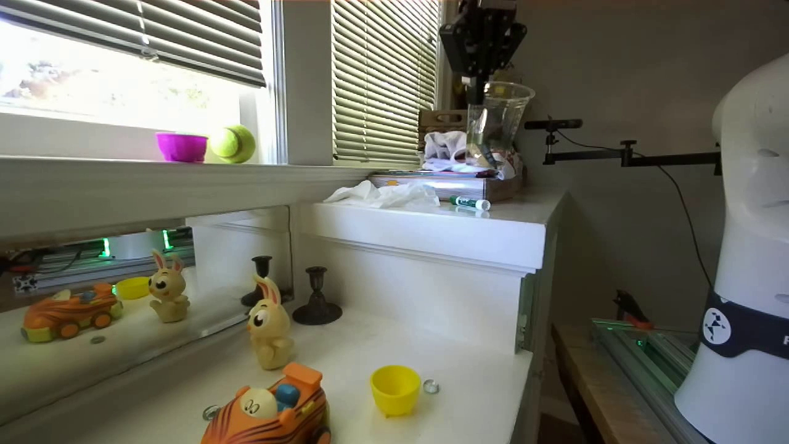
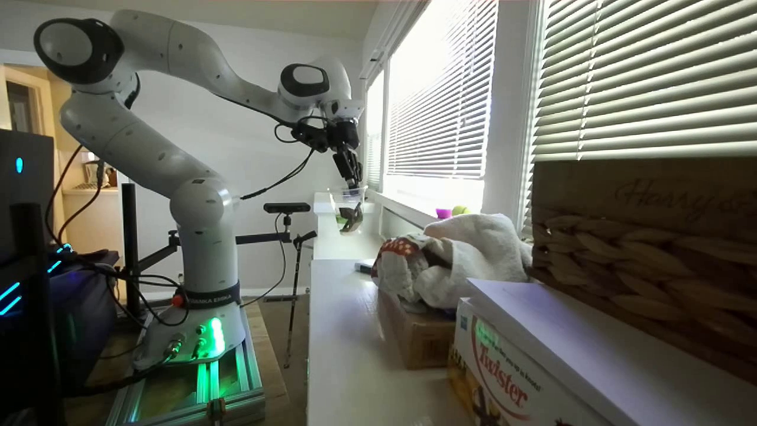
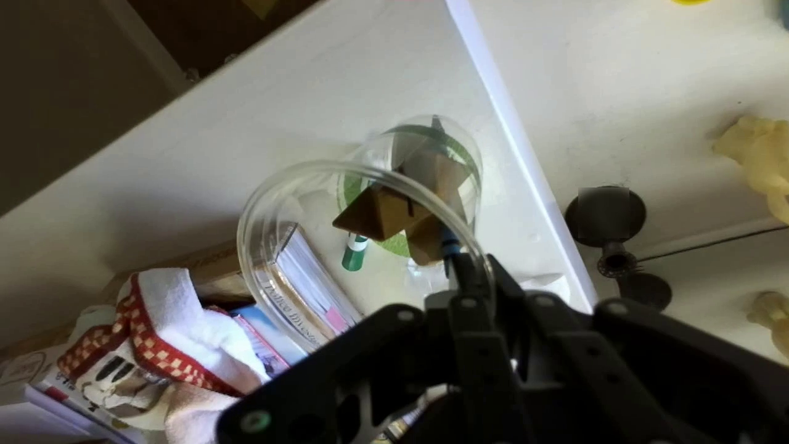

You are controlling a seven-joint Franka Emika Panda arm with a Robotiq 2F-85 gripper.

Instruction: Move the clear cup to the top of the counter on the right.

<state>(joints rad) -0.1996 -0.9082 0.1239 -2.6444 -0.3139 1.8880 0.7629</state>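
Jaws pinch the clear cup (image 1: 502, 126) above the counter (image 1: 425, 231) near its front edge, seemingly mid-placement, next needing gentle lowering.

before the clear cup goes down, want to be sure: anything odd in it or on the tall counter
Yes: the clear cup seems to hold brown, angular pieces, I can't tell what, odd for a drinking cup. On the counter, crumpled white material and a loose green marker look left lying about.
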